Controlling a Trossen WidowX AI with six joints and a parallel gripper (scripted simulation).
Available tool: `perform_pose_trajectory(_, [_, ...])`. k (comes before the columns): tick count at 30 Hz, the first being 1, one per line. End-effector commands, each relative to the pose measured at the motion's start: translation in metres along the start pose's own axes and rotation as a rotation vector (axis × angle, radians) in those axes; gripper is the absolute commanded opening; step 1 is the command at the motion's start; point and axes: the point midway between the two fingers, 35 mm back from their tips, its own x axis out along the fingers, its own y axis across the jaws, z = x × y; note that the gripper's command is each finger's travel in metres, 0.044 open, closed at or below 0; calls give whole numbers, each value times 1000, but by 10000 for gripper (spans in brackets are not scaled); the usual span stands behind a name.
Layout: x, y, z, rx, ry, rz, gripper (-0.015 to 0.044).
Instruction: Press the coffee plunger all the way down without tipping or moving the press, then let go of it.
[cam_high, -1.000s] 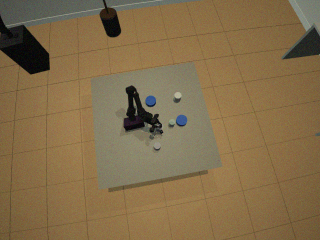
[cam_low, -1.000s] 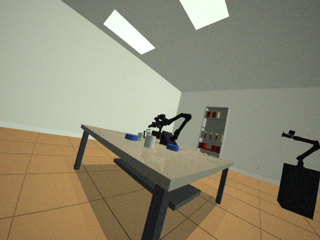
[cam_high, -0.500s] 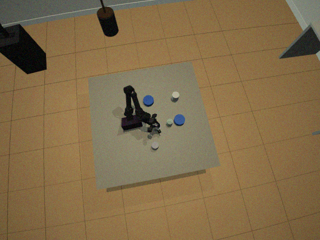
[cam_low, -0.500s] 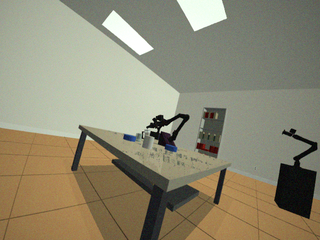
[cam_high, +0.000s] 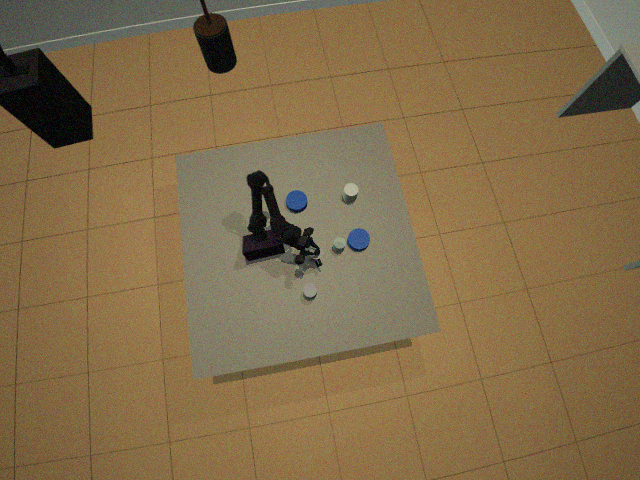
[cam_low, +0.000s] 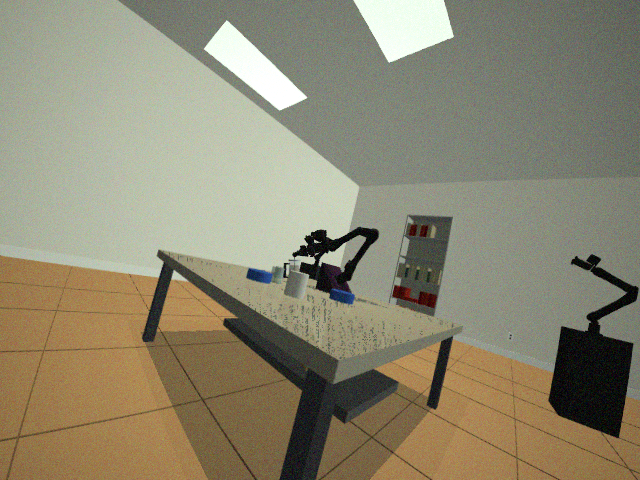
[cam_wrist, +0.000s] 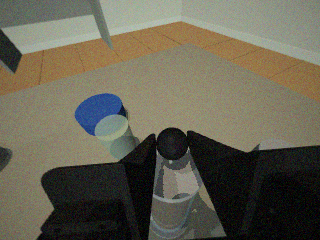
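Note:
The coffee press (cam_low: 294, 266) (cam_wrist: 172, 215) is a clear glass cylinder standing upright on the table, with a dark handle showing in the exterior view. Its round black plunger knob (cam_wrist: 172, 143) is above the glass, and a thin rod shows between them in the exterior view. My gripper (cam_high: 317, 257) (cam_low: 295, 254) (cam_wrist: 171, 136) is above the press, with its fingertips closed against both sides of the knob. The arm and fingers hide most of the press in the top view.
A pale green cylinder (cam_high: 338, 244) (cam_wrist: 111, 128) stands near the press, beside a blue disc (cam_high: 358, 239) (cam_wrist: 99, 112). Another blue disc (cam_high: 296, 200) (cam_low: 341, 296) and a white cylinder (cam_high: 350, 192) (cam_low: 296, 284) are farther off. A small white cylinder (cam_high: 309, 291) stands on the opposite side.

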Motion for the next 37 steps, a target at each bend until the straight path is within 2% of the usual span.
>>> perform_pose_trajectory(1, [0, 0, 0, 1, 2, 0, 171])
perform_pose_trajectory(11, [0, 0, 0, 1, 2, 0, 434])
perform_pose_trajectory(18, [-13, -1, 12, 0, 7, -2, 440])
perform_pose_trajectory(25, [-72, 8, 48, 3, 17, 6, 440])
perform_pose_trajectory(37, [-73, 8, 47, 3, 17, 7, 440])
